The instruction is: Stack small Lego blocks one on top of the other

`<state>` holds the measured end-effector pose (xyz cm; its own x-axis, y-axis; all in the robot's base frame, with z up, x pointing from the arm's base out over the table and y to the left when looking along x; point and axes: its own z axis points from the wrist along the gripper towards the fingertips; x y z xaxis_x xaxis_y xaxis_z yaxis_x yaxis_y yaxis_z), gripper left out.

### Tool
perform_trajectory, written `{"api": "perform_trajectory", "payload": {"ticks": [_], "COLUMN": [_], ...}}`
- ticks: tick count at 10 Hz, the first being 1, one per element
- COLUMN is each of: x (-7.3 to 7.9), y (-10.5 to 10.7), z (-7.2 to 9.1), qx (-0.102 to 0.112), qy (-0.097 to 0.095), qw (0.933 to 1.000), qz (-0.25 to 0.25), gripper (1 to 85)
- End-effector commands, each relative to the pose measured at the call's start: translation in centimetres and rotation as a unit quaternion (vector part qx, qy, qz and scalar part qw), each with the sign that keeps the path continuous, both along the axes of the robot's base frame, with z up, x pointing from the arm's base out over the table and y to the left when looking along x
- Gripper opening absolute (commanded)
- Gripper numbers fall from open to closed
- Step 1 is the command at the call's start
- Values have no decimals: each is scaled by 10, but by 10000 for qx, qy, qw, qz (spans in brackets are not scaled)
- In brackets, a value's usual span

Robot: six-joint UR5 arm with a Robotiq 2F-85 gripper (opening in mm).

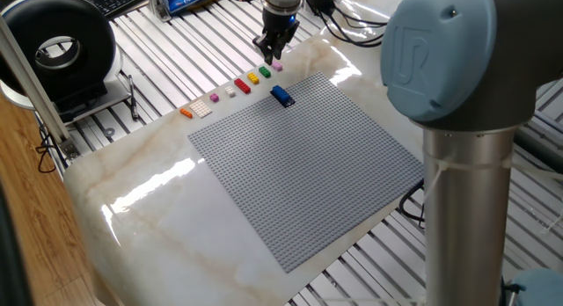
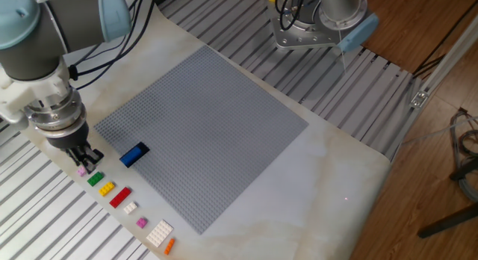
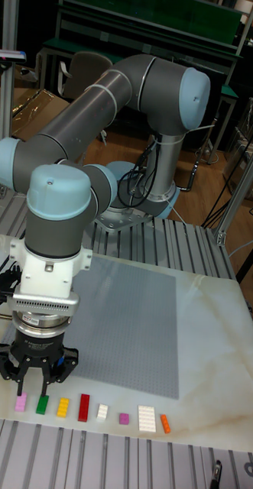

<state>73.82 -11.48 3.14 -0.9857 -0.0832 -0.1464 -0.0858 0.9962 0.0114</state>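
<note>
Gripper [image 3: 27,384] poised just above pink brick [image 3: 21,402] at row's left end; fingers slightly parted, holding nothing.

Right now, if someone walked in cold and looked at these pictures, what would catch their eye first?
Probably the big grey and pale-blue arm, with its gripper poised low over the pink brick at one end of the row of small Lego blocks lined up along the table edge. Next, the large grey baseplate filling the middle of the marble table, with a blue brick sitting on a black one near its edge.
</note>
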Motion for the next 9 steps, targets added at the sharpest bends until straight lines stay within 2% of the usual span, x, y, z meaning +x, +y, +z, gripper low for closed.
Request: {"api": "perform_trajectory", "payload": {"ticks": [1, 6, 9], "x": [8, 12, 11], "y": [-8, -18, -14], "z": [-2, -13, -17], "qx": [27, 35, 178], "qy": [-96, -204, -183], "qw": [9999, 9998, 9996], "qz": [19, 62, -152], "gripper": [383, 357, 357]}}
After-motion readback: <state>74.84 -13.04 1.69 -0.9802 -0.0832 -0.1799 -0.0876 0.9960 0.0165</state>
